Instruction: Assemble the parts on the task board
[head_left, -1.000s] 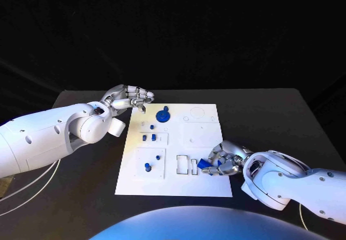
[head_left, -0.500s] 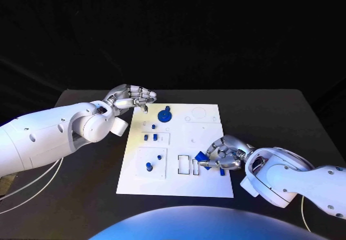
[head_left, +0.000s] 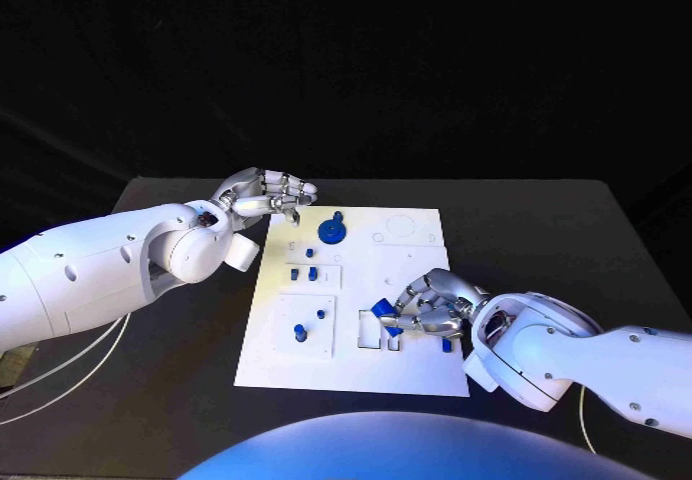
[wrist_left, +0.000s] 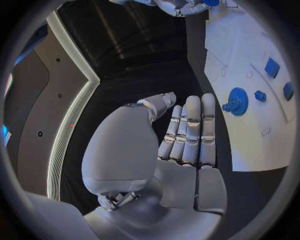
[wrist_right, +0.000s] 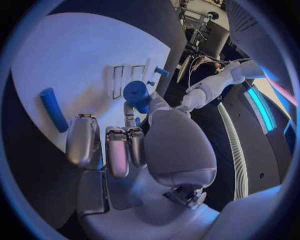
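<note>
the right hand (head_left: 433, 308) sits low over the task board (head_left: 411, 262), near its 5 o'clock corner, with fingers curled round a small blue part (head_left: 387, 315) that shows just at the fingertips; the right wrist view gives the same blue part (wrist_right: 136, 94) pinched at the finger ends, with another blue rod (wrist_right: 53, 109) lying loose on the white plate nearby. just off the held part, toward 6 o'clock, lie the two rectangular slots (head_left: 371, 331), their long axes running 12 to 6 on the board, so the coming move probably turns on lining the part's length up with a slot and shifting it slightly toward 6. the right hand is much the nearer one to those slots. further out, a blue gear (head_left: 330, 234) stands near the board's 12 o'clock edge. the left hand (head_left: 267, 194) hovers over the dark worktop (head_left: 548, 230) at the board's 11 o'clock corner, fingers nearly straight and holding nothing, as the left wrist view also suggests (wrist_left: 187, 135).
</note>
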